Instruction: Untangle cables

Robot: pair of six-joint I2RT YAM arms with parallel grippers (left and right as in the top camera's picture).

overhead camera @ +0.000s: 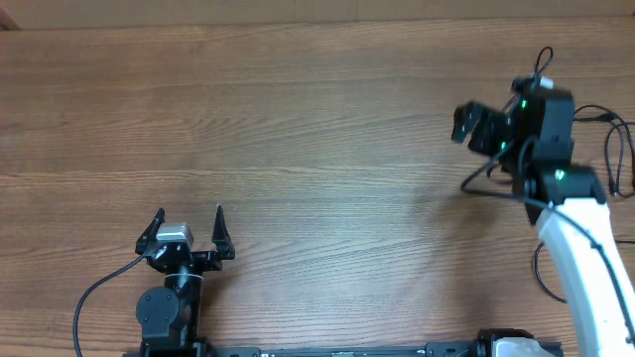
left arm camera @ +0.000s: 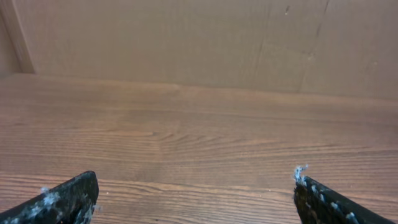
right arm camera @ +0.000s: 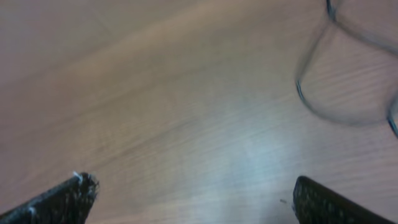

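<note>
Running off the right edge of the overhead view, the cables (overhead camera: 607, 157) are cut off there, so their full extent cannot be told. What shows is thin black cord in loose loops behind the right claw (overhead camera: 474, 131), on the side away from its fingertips. The loops are stretched mostly from the far side of the desk (overhead camera: 298, 119) toward the near side. A small plug end seems to point back toward the claw's wrist, though it is too small to be sure. From the right wrist, one blurred loop (right arm camera: 299, 84) curves ahead of the right claw (right arm camera: 193, 186) and off to its right, clipped by the top of the frame. That claw is spread wide with nothing between its fingers. The left claw (overhead camera: 190, 213) is well apart from the cables, also fully spread and holding nothing (left arm camera: 196, 180). Ahead of it lies bare brown wood-grain desk, ending at a plain tan panelled wall (left arm camera: 186, 37).
</note>
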